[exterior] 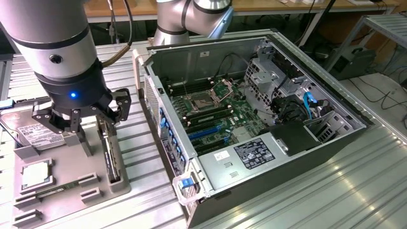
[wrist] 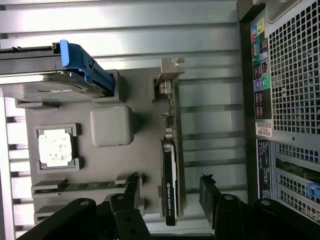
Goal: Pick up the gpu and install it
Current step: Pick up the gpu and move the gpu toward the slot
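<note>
Fingers (wrist: 210,197) at the end of the silver and black robot arm (exterior: 47,43) were spread wide apart and held nothing. In the exterior view they hung at about nine o'clock, over a grey holder tray (exterior: 70,167) that sat on a ribbed metal worktop (exterior: 318,191). The gpu (exterior: 109,155), a thin dark card, stood on its edge in a slot along the tray's three o'clock side, just below the fingers. From the wrist camera, the card lay in line with the gap between the two fingers, with open space on either side and no contact. Its silver bracket (wrist: 167,75) was at the end farther from the fingers. Also on the tray were a hard drive with a white label (exterior: 35,131) at the tray's eleven o'clock, a square processor chip (exterior: 36,172) at eight o'clock, and a narrow memory stick (exterior: 51,192) at six o'clock. An open computer case (exterior: 184,57) lay on its side at three o'clock from the tray, with its motherboard (exterior: 216,109) exposed.
</note>
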You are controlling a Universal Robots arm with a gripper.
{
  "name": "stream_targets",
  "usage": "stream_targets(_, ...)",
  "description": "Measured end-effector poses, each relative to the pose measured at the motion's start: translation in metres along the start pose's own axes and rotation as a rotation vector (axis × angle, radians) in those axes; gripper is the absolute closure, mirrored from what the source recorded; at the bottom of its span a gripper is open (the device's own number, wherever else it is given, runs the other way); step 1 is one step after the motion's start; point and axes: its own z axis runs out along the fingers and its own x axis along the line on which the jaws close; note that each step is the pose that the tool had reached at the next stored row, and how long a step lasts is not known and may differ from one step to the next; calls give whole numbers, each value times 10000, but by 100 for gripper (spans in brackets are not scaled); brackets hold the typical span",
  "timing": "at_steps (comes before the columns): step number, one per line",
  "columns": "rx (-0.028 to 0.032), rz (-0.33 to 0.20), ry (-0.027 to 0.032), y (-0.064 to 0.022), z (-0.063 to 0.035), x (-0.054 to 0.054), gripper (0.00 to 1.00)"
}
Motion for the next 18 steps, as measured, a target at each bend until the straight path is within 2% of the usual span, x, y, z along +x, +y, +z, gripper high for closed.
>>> stream_targets(18, -3, -100, 4, -9, 355, -46, 40)
